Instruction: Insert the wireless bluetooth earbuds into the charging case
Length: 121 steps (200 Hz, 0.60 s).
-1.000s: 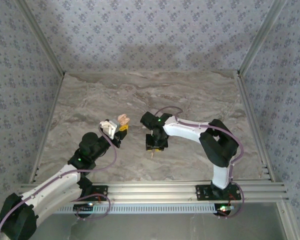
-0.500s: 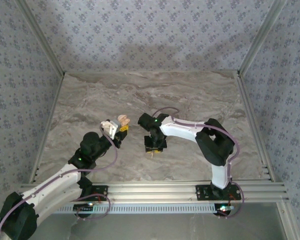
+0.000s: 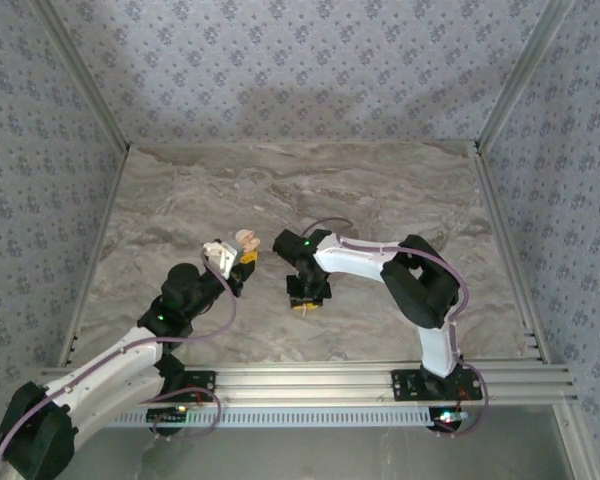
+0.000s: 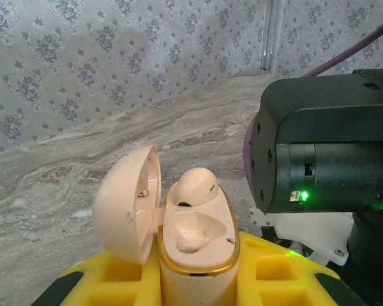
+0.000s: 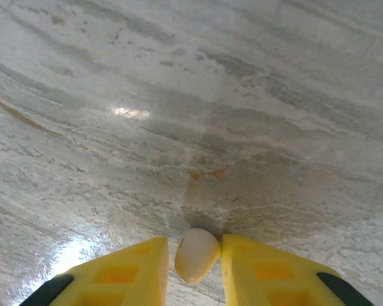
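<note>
- Along the near edge, at 6 o'clock in the top view, a ribbed aluminium rail (image 3: 310, 378) carries both arm bases.
- The left gripper (image 3: 240, 251) sits just 9 o'clock of the table's middle. Its yellow fingers (image 4: 274, 280) are clamped on the charging case (image 4: 195, 255), which they hold upright.
- The case lid (image 4: 124, 204) hangs open toward 9 o'clock in the left wrist view. A seated earbud (image 4: 195, 185) fills the socket at 12 o'clock, and the socket nearer the camera lies bare.
- The right gripper (image 5: 195, 264) points down near the table's middle, at 4 o'clock from the case. Its yellow pads are still closing around a loose earbud (image 5: 196, 254), right at the surface.
- The right arm's black housing (image 4: 325, 146) shows a green light at 3 o'clock of the case.
- The table (image 3: 400, 200) is grey-beige marble with wavy veins, and it shines with glare (image 5: 131, 113).
- Aluminium posts (image 3: 525, 70) rise at the far corners, at 11 and 1 o'clock.
- Walls (image 3: 300, 70) of grey-blue floral wallpaper close in the table at 9, 12 and 3 o'clock.
</note>
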Motion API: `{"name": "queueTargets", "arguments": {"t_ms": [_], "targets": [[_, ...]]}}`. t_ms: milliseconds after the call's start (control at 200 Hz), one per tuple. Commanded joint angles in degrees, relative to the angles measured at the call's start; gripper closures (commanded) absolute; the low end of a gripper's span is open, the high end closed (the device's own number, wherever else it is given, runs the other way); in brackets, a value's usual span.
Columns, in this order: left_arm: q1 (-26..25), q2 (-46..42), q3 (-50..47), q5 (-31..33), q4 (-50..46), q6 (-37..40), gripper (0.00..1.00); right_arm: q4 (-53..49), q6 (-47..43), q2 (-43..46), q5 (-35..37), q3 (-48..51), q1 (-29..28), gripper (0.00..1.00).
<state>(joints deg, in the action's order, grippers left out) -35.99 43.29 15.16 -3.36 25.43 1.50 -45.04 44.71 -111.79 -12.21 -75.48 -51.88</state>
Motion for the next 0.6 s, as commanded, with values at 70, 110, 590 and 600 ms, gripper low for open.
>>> {"name": "queueTargets", "arguments": {"t_ms": [70, 110, 590, 600], "targets": [[0.47, 0.08, 1.98, -0.82, 0.72, 1.14, 0.87, 0.55, -0.33, -1.07, 1.08, 0.05, -0.24, 0.73], [0.48, 0.13, 2.04, -0.91, 0.64, 1.21, 0.87, 0.97, -0.28, -0.84, 1.43, 0.40, -0.24, 0.74], [0.43, 6.75, 1.15, -7.65, 4.22, 1.46, 0.87, 21.29, 0.16, 15.96, 10.06, 17.86, 1.53, 0.79], [0.42, 7.04, 1.14, -8.10, 4.57, 1.48, 0.87, 21.76, -0.23, 16.51, 10.22, 18.10, 1.56, 0.79]]}}
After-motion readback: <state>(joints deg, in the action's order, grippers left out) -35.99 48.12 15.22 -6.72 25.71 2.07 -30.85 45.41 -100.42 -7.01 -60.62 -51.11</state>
